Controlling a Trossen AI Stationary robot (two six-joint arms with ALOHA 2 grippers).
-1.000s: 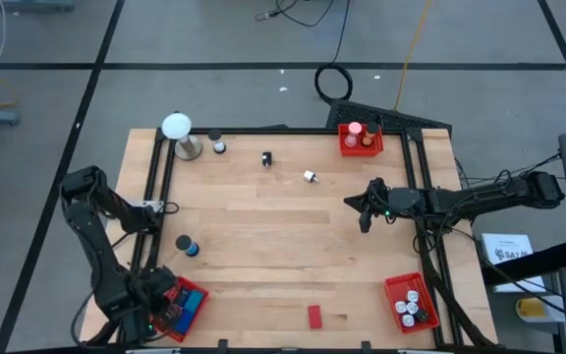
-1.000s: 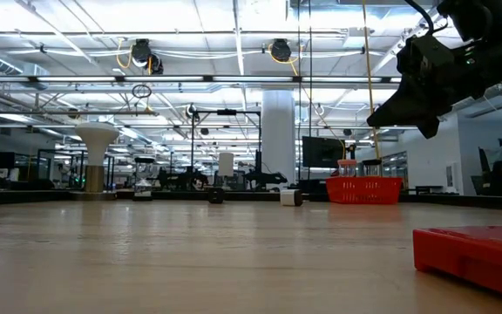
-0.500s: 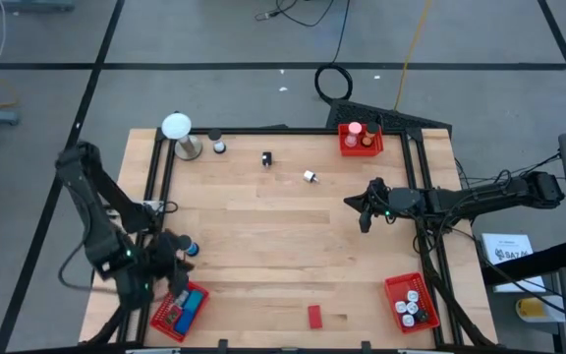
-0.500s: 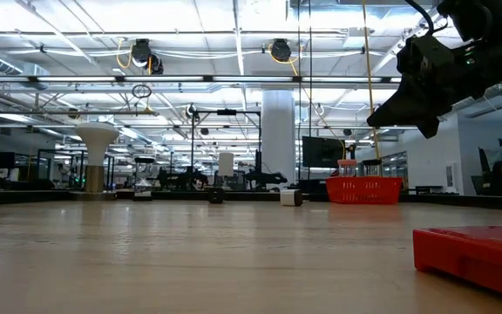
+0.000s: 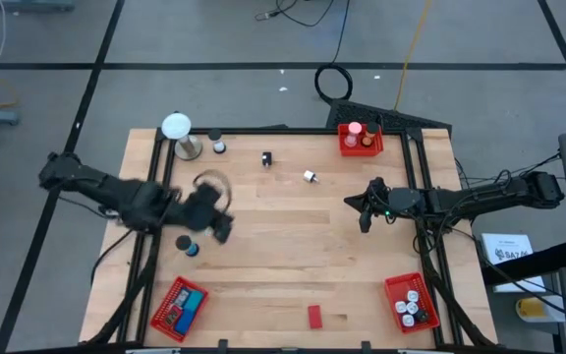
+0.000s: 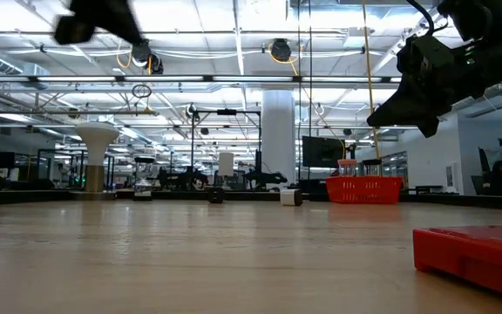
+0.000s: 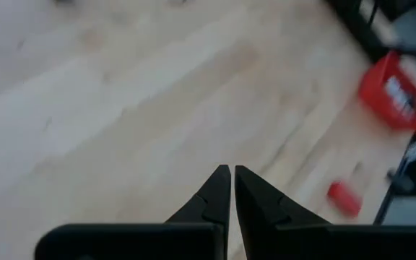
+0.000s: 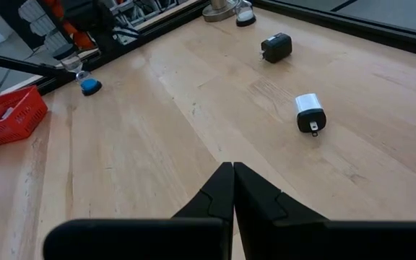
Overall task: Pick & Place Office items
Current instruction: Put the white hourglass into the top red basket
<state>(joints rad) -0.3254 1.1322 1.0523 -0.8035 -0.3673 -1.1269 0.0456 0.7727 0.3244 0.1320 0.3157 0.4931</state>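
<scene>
Office items lie scattered on the wooden table. A blue-and-black cylinder (image 5: 187, 246) stands near the left side, a black piece (image 5: 266, 158) and a white plug (image 5: 310, 177) lie toward the far edge, and a red block (image 5: 314, 316) lies by the near edge. My left gripper (image 5: 222, 228) hovers blurred above the table's left half, just beyond the cylinder; its fingers (image 7: 232, 175) are shut with nothing between them. My right gripper (image 5: 365, 218) hangs shut and empty over the right half, as its wrist view (image 8: 232, 167) shows.
Red mesh baskets stand at the near left (image 5: 179, 307), near right (image 5: 409, 302) and far right (image 5: 360, 138), each with items inside. A white ball on a metal stand (image 5: 177, 130) and one small bottle (image 5: 216, 145) sit at the far left. A black frame borders the table.
My left gripper has swung away from the near-left basket, rising and travelling toward the far edge and the table's middle, turning as it went. It now hangs over the open wood beyond the blue cylinder.
</scene>
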